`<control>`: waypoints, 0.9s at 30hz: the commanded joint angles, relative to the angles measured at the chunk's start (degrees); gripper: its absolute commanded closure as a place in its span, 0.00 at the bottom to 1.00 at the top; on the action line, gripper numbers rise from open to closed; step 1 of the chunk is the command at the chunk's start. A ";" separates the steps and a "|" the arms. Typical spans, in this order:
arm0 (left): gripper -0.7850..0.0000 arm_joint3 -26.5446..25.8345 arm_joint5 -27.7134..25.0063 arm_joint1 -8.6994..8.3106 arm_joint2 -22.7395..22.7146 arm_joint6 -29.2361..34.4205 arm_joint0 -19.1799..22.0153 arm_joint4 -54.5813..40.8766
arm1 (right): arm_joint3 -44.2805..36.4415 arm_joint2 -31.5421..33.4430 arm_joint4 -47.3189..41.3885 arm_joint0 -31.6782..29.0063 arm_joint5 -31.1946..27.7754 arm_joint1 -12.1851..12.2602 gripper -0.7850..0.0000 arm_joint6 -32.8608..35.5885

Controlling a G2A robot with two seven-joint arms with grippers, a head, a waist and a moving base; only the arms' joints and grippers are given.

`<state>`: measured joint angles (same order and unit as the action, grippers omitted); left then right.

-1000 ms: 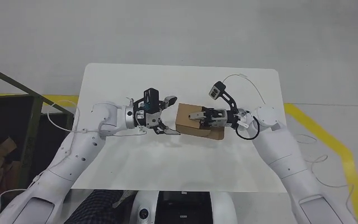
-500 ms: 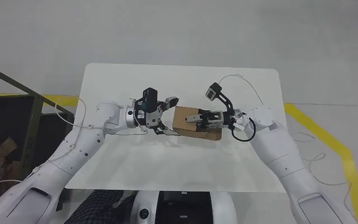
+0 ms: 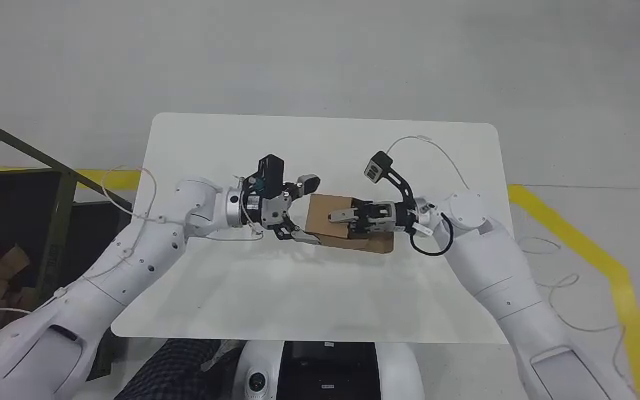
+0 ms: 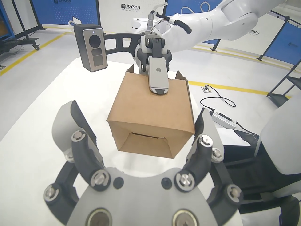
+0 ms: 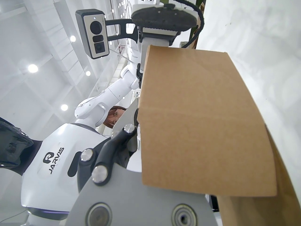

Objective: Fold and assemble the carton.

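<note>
A brown carton (image 3: 330, 226) is held in the air above the middle of the white table (image 3: 200, 290). My right gripper (image 3: 350, 214) is shut on its upper wall at the end away from my left arm. One grey finger (image 4: 158, 78) rests flat on top of the carton (image 4: 150, 104); the other is hidden. In the right wrist view the carton (image 5: 200, 123) hides all but one finger (image 5: 125, 118). My left gripper (image 3: 297, 210) is open, its fingertips on either side of the carton's near end. That end (image 4: 145, 142) gapes toward it, with flaps folded inward.
A thin white cable (image 3: 432, 135) loops on the table's far right part. A dark metal frame (image 3: 40, 190) stands off the table's left side. The right arm's camera bracket (image 3: 378, 166) sticks up beside the carton. Bare tabletop lies in front and behind.
My right gripper has moved the carton a little toward my left gripper. The left gripper stays open in nearly the same spot.
</note>
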<state>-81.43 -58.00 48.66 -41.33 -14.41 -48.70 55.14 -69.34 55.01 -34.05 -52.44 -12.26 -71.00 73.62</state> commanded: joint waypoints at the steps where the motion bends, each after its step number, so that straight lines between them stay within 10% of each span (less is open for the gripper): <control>1: 0.00 0.04 0.00 -0.19 0.98 0.41 0.58 -0.29 | -0.05 -0.09 0.08 -0.01 -0.12 -0.03 1.00 0.05; 27: 0.19 1.28 0.00 -1.83 7.91 -3.86 4.94 -1.43 | 0.03 -0.54 0.04 0.29 -0.61 -0.36 1.00 0.32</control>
<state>-80.18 -58.00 46.86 -33.54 -18.05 -43.80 53.68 -69.33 54.46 -33.99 -52.14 -12.85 -71.35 74.02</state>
